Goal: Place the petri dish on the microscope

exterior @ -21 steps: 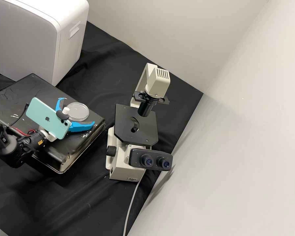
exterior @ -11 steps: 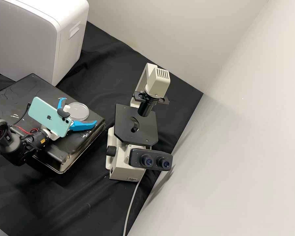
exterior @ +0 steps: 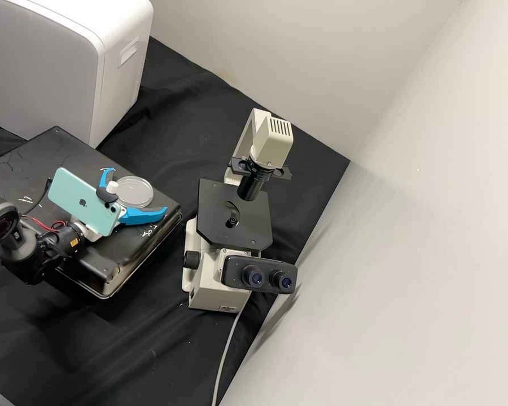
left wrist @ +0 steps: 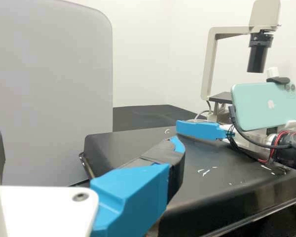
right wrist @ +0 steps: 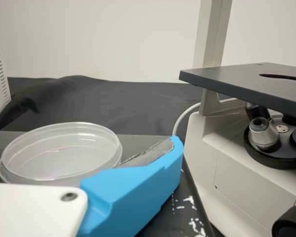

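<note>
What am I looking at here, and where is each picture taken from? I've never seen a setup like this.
These are two robot arms at a black bench, each ending in a gripper with two blue fingers. The high view comes from a fixed camera looking down. The other two pictures come from a camera on each arm's wrist.

The right gripper is open, with its fingers on either side of a clear petri dish. The dish lies on a black case, and nothing is held yet. A teal phone is mounted on that wrist.

The left gripper is also open and holds nothing. It sits at the case's edge away from the microscope.

The microscope stands beside the case. Its black stage, where the dish should go, is bare. A white box stands behind.
</note>
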Controlling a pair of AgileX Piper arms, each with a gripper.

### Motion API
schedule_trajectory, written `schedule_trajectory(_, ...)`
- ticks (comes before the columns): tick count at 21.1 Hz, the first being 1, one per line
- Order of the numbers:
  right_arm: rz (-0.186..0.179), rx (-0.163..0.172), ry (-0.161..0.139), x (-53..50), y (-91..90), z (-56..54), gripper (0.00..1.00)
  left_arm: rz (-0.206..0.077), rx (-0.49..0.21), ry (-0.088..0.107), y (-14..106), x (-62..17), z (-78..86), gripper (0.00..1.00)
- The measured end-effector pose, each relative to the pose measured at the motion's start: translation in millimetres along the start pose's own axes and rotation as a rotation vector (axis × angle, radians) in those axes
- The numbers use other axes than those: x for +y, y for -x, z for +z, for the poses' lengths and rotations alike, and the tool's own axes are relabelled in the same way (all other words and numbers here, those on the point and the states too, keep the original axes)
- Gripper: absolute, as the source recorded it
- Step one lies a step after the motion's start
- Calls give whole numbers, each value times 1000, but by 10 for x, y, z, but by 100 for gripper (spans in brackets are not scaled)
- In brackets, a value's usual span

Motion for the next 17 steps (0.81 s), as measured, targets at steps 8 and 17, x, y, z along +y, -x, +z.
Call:
schedule_trajectory(8, -17, -3, 29, -66, -23, 1, 100, 0, 0, 0, 0, 0, 0, 100)
schedule_trajectory(17, 10, 15, 40, -83, -64, -10, 0, 0, 0, 0, 0, 0, 0, 100)
